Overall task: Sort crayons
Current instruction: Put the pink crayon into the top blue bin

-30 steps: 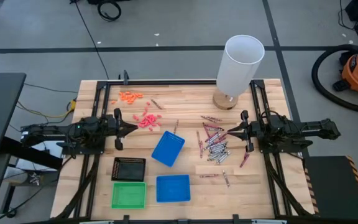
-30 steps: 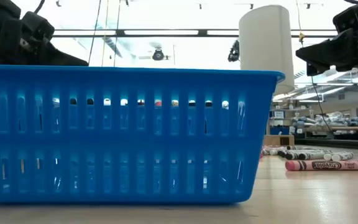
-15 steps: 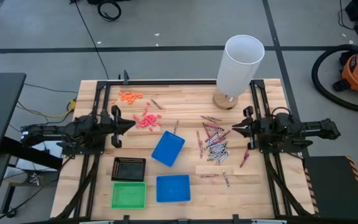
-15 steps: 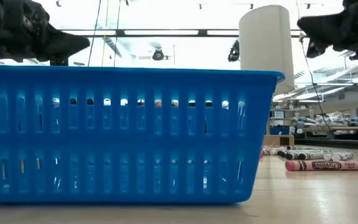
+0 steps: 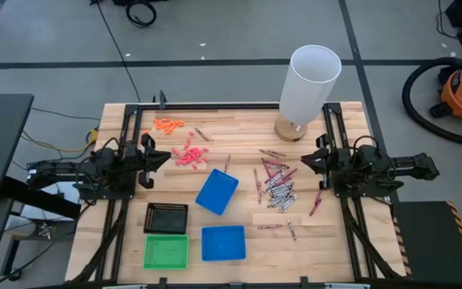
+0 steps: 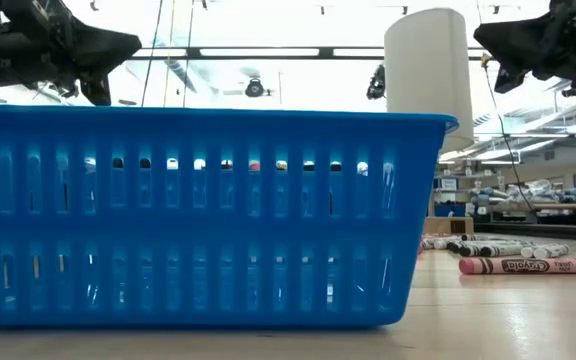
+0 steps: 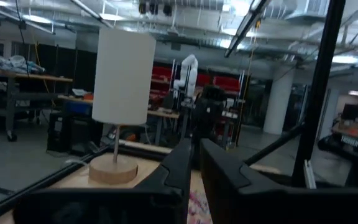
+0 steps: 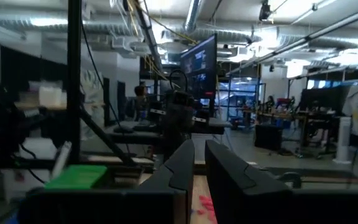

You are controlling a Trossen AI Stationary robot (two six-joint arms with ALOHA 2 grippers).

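**Both arms pulled back to the table's sides, crayons untouched**

Compared with a second ago, the left gripper point(image 5: 167, 156) has drawn back toward the left edge of the wooden table point(image 5: 239, 120), and the right gripper point(image 5: 301, 163) has drawn back toward the right edge. Over the last half second each has shifted only slightly. Both hang above the table, tips pointing toward the middle, fingers pressed nearly together and empty; the wrist views show just a thin slit between each pair.

The crayons point(image 5: 276, 186) lie where they did before: a loose heap of maroon and grey-silver sticks on the right half of the table, just inboard of the right gripper, with a few strays toward the front edge.

A tilted blue tray point(image 5: 216, 191) sits mid-table. A second blue tray point(image 5: 223, 242), a green tray point(image 5: 166, 251) and a black tray point(image 5: 167, 217) stand near the front. The white lamp point(image 5: 309, 84) stands at the back. None of these has moved.
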